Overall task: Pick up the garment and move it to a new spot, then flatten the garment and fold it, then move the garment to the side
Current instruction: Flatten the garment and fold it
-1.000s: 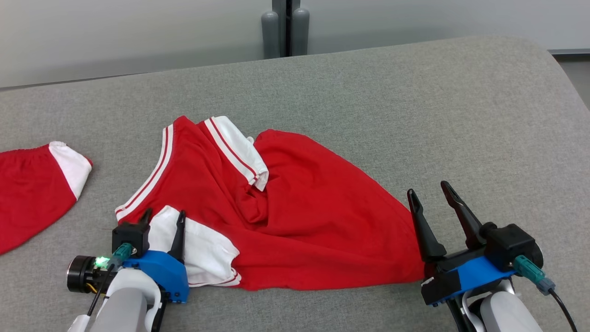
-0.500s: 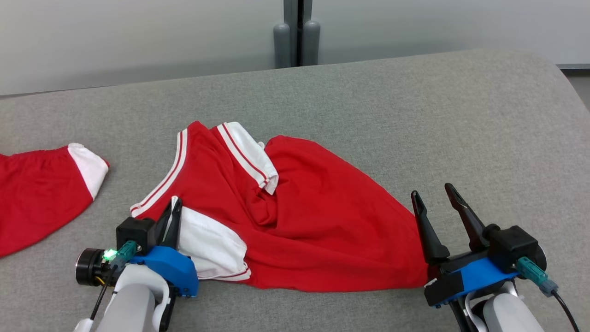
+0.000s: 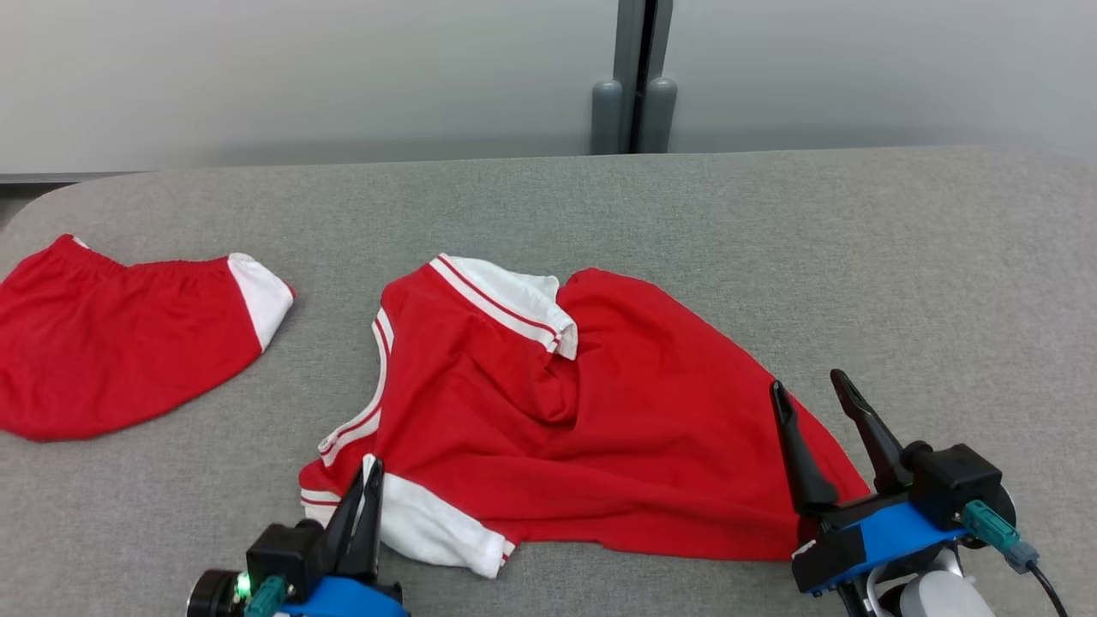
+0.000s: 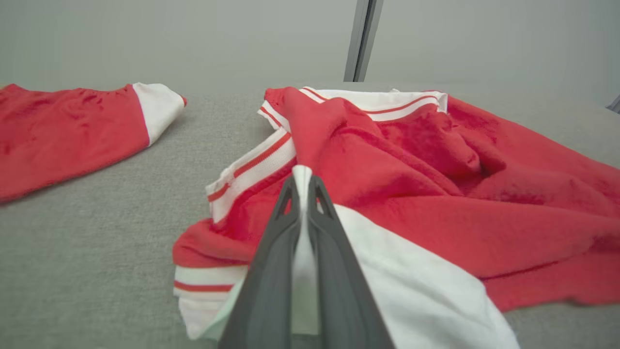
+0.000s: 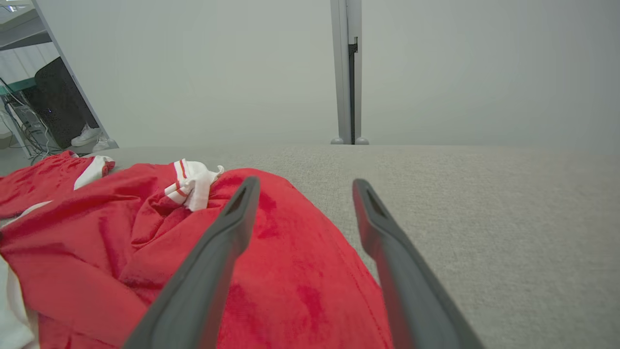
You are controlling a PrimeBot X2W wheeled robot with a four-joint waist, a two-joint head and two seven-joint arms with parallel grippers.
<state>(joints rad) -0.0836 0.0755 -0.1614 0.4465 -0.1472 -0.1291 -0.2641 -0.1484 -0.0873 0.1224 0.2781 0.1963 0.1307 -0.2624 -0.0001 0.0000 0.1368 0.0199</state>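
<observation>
The garment [image 3: 600,428] is a red shirt with white, red-striped trim, lying crumpled on the grey table [image 3: 857,240]. My left gripper [image 3: 368,470] is at its near left corner, shut on the white sleeve cuff. In the left wrist view a strip of white cloth is pinched between the two fingers of the left gripper [image 4: 302,173], with the garment [image 4: 436,194] beyond. My right gripper [image 3: 808,384] is open at the garment's right corner. In the right wrist view the right gripper [image 5: 305,185] has one finger over the red garment [image 5: 121,252] and the other over bare table.
A second red piece with a white cuff [image 3: 128,334] lies flat at the table's left end, apart from the shirt. A pale wall with a grey post [image 3: 634,94] stands behind the table. Bare grey surface spreads to the right and far side.
My left gripper has gone from open around the white cuff to shut on it. The head camera has shifted, so the whole picture moved. The right gripper stays open.
</observation>
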